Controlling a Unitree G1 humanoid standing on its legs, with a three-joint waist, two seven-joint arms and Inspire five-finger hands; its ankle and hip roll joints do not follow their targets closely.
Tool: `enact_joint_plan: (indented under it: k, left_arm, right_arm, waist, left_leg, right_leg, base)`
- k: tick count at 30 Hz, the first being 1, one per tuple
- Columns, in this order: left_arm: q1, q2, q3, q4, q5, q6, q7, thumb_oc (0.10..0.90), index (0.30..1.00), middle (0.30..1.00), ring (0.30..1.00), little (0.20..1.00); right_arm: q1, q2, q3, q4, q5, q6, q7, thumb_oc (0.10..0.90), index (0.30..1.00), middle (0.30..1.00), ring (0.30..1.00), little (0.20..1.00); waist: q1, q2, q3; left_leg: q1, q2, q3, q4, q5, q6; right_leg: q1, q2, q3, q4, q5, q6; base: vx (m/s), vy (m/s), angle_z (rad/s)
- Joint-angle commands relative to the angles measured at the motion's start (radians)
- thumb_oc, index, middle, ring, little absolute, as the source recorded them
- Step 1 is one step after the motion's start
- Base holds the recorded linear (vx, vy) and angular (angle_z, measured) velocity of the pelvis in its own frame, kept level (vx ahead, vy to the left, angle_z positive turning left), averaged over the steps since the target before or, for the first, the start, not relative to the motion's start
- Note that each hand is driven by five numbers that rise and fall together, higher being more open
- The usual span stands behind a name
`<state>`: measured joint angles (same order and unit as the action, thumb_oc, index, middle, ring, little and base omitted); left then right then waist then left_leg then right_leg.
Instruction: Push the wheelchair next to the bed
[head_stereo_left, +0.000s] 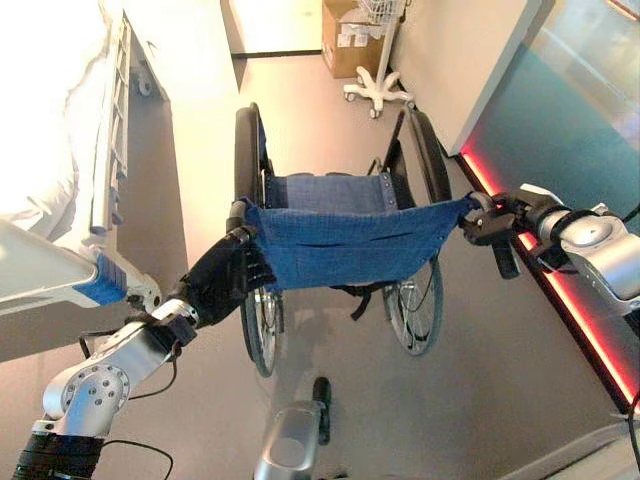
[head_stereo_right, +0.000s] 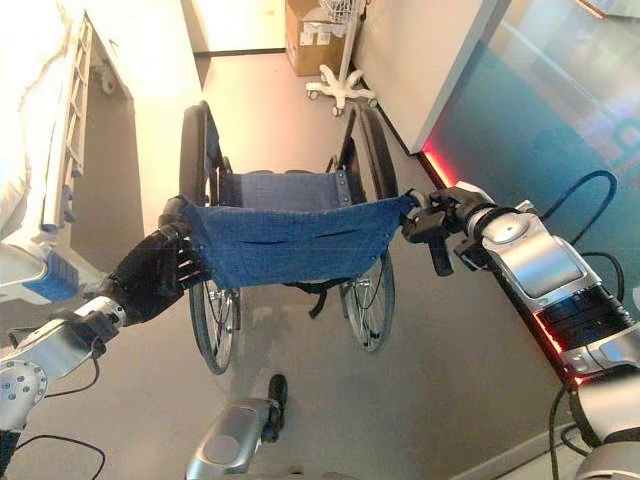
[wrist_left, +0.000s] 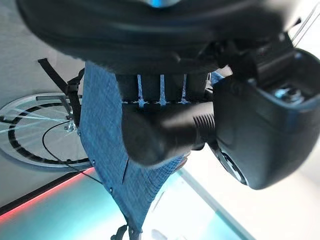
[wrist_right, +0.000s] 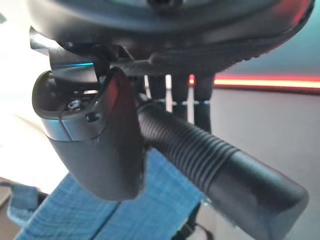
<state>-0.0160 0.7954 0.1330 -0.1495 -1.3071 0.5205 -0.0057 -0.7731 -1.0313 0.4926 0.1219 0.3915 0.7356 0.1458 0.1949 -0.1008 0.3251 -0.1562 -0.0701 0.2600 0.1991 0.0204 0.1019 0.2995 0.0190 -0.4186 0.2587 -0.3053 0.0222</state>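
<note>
A wheelchair with a blue fabric back (head_stereo_left: 345, 240) and large spoked wheels (head_stereo_left: 415, 305) stands in front of me on the grey floor. My left hand (head_stereo_left: 222, 280) is curled round its left push handle (wrist_left: 165, 132). My right hand (head_stereo_left: 492, 222) wraps the ribbed black right push handle (wrist_right: 220, 160). The bed (head_stereo_left: 60, 150), with white bedding and a side rail, lies along the left, beside the wheelchair's left wheel (head_stereo_left: 248, 150).
A white partition wall (head_stereo_left: 470, 70) stands ahead on the right, with a red light strip (head_stereo_left: 565, 290) along the floor. A rolling stand base (head_stereo_left: 378, 92) and a cardboard box (head_stereo_left: 345, 40) sit at the far end of the aisle.
</note>
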Motion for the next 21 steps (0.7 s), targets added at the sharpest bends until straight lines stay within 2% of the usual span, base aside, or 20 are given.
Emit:
enact_joint_plan:
  k: [1,3,4,5,7,8,9,10,11,12,13,15,16,18,19,21]
  left_arm:
    - [-0.125,0.100,0.140,0.008,-0.062,-0.145,-0.014,0.400,0.300,0.300,0.300,0.300]
    - [-0.136,0.122,0.145,0.023,-0.064,-0.146,-0.018,0.400,0.300,0.300,0.300,0.300]
    - [-0.143,0.127,0.144,0.033,-0.062,-0.147,-0.023,0.400,0.300,0.300,0.300,0.300]
    - [-0.146,0.127,0.142,0.035,-0.062,-0.147,-0.023,0.400,0.300,0.300,0.300,0.300]
    - [-0.143,0.139,0.142,0.033,-0.071,-0.146,-0.015,0.400,0.300,0.300,0.300,0.300]
    - [-0.143,0.144,0.139,0.033,-0.076,-0.146,-0.013,0.400,0.300,0.300,0.300,0.300]
    - [-0.147,0.157,0.130,0.034,-0.086,-0.146,-0.003,0.400,0.300,0.300,0.300,0.300]
    - [-0.153,0.173,0.120,0.037,-0.102,-0.152,0.000,0.400,0.300,0.300,0.300,0.300]
    - [-0.155,0.178,0.117,0.039,-0.108,-0.157,0.000,0.400,0.300,0.300,0.300,0.300]
    - [-0.164,0.186,0.105,0.041,-0.122,-0.172,0.005,0.400,0.300,0.300,0.300,0.300]
    - [-0.180,0.185,0.089,0.045,-0.126,-0.183,0.005,0.400,0.300,0.300,0.300,0.300]
    - [-0.198,0.182,0.071,0.041,-0.128,-0.193,0.012,0.400,0.300,0.300,0.300,0.300]
    - [-0.209,0.185,0.058,0.034,-0.132,-0.195,0.019,0.400,0.300,0.300,0.300,0.300]
    - [-0.226,0.187,0.044,0.028,-0.133,-0.192,0.032,0.400,0.300,0.300,0.300,0.300]
    - [-0.239,0.180,0.034,0.025,-0.121,-0.184,0.042,0.400,0.300,0.300,0.300,0.300]
    - [-0.238,0.167,0.037,0.022,-0.104,-0.171,0.037,0.400,0.300,0.300,0.300,0.300]
  right_arm:
    - [-0.074,0.091,0.014,-0.070,0.043,-0.257,0.099,0.400,0.300,0.300,0.300,0.300]
    - [-0.089,0.090,0.020,-0.064,0.063,-0.270,0.092,0.400,0.300,0.300,0.300,0.300]
    - [-0.093,0.091,0.025,-0.063,0.074,-0.274,0.086,0.400,0.300,0.300,0.300,0.300]
    - [-0.093,0.090,0.028,-0.062,0.078,-0.277,0.084,0.400,0.300,0.300,0.300,0.300]
    - [-0.080,0.084,0.020,-0.074,0.074,-0.283,0.093,0.400,0.300,0.300,0.300,0.300]
    - [-0.073,0.081,0.015,-0.079,0.069,-0.283,0.098,0.400,0.300,0.300,0.300,0.300]
    - [-0.059,0.068,0.006,-0.093,0.060,-0.284,0.106,0.400,0.300,0.300,0.300,0.300]
    - [-0.043,0.042,-0.010,-0.107,0.063,-0.289,0.116,0.400,0.300,0.300,0.300,0.300]
    - [-0.038,0.030,-0.018,-0.112,0.065,-0.292,0.122,0.400,0.300,0.300,0.300,0.300]
    - [-0.033,0.010,-0.027,-0.109,0.069,-0.306,0.129,0.400,0.300,0.300,0.300,0.300]
    - [-0.039,-0.004,-0.027,-0.106,0.071,-0.309,0.129,0.400,0.300,0.300,0.300,0.300]
    - [-0.050,-0.024,-0.022,-0.109,0.085,-0.306,0.121,0.400,0.300,0.300,0.300,0.300]
    - [-0.061,-0.033,-0.017,-0.121,0.099,-0.289,0.108,0.400,0.300,0.300,0.300,0.300]
    - [-0.078,-0.031,-0.014,-0.140,0.111,-0.258,0.094,0.400,0.300,0.300,0.300,0.300]
    - [-0.097,-0.022,-0.022,-0.169,0.124,-0.209,0.084,0.400,0.300,0.300,0.300,0.300]
    - [-0.111,-0.028,-0.027,-0.195,0.140,-0.171,0.077,0.400,0.300,0.300,0.300,0.300]
  waist:
    - [0.103,-0.011,-0.201]
    - [0.110,-0.022,-0.202]
    - [0.112,-0.023,-0.204]
    - [0.108,-0.025,-0.201]
    - [0.093,-0.019,-0.202]
    - [0.087,-0.019,-0.200]
    - [0.074,-0.007,-0.202]
    - [0.057,0.013,-0.193]
    - [0.053,0.025,-0.193]
    - [0.039,0.037,-0.179]
    - [0.028,0.047,-0.170]
    - [0.008,0.063,-0.154]
    - [-0.004,0.062,-0.149]
    - [-0.015,0.060,-0.143]
    - [-0.024,0.054,-0.139]
    - [-0.032,0.045,-0.143]
  left_leg:
    - [0.046,-0.075,0.003,-0.103,-0.018,-0.035]
    - [0.059,-0.082,-0.017,-0.113,-0.015,-0.031]
    - [0.060,-0.077,-0.038,-0.113,-0.012,-0.031]
    - [0.064,-0.083,-0.053,-0.111,-0.013,-0.030]
    - [0.061,-0.084,-0.077,-0.095,-0.019,-0.030]
    - [0.060,-0.092,-0.084,-0.087,-0.025,-0.028]
    - [0.053,-0.091,-0.103,-0.066,-0.030,-0.031]
    - [0.054,-0.084,-0.136,-0.031,-0.039,-0.048]
    - [0.050,-0.073,-0.148,-0.021,-0.038,-0.057]
    - [0.056,-0.067,-0.184,0.012,-0.053,-0.072]
    - [0.072,-0.063,-0.223,0.031,-0.070,-0.084]
    - [0.106,-0.051,-0.268,0.036,-0.100,-0.096]
    - [0.136,-0.045,-0.299,0.026,-0.136,-0.096]
    - [0.168,-0.033,-0.319,0.016,-0.171,-0.095]
    - [0.206,-0.012,-0.335,0.004,-0.201,-0.096]
    - [0.227,0.012,-0.341,0.006,-0.216,-0.107]
  right_leg:
    - [-0.087,0.022,0.057,0.215,0.391,0.198]
    - [-0.113,0.038,0.084,0.302,0.486,0.240]
    - [-0.138,0.064,0.113,0.363,0.541,0.240]
    - [-0.152,0.066,0.132,0.393,0.548,0.240]
    - [-0.175,0.058,0.175,0.368,0.527,0.240]
    - [-0.173,0.041,0.178,0.349,0.502,0.240]
    - [-0.180,0.006,0.178,0.276,0.444,0.219]
    - [-0.191,-0.035,0.162,0.198,0.344,0.169]
    - [-0.200,-0.043,0.154,0.160,0.309,0.146]
    - [-0.217,-0.070,0.154,0.064,0.259,0.117]
    - [-0.253,-0.106,0.173,-0.016,0.268,0.111]
    - [-0.292,-0.146,0.191,-0.075,0.301,0.120]
    - [-0.347,-0.197,0.229,-0.132,0.372,0.141]
    - [-0.386,-0.231,0.259,-0.168,0.431,0.162]
    - [-0.414,-0.245,0.287,-0.189,0.467,0.177]
    - [-0.410,-0.229,0.299,-0.185,0.450,0.183]
  base:
    - [0.27,0.015,0.22]
    - [0.32,-0.040,0.27]
    - [0.31,-0.080,0.28]
    - [0.28,-0.057,0.17]
    - [0.24,0.015,0.01]
    - [0.24,0.059,-0.07]
    - [0.30,0.027,-0.04]
    - [0.28,-0.003,0.20]
    - [0.26,-0.085,0.33]
    - [0.20,-0.114,0.51]
    - [0.23,-0.141,0.71]
    - [0.23,-0.167,0.96]
    - [0.27,-0.211,1.11]
    - [0.33,-0.259,1.07]
    - [0.47,-0.345,0.93]
    - [0.42,-0.292,0.64]
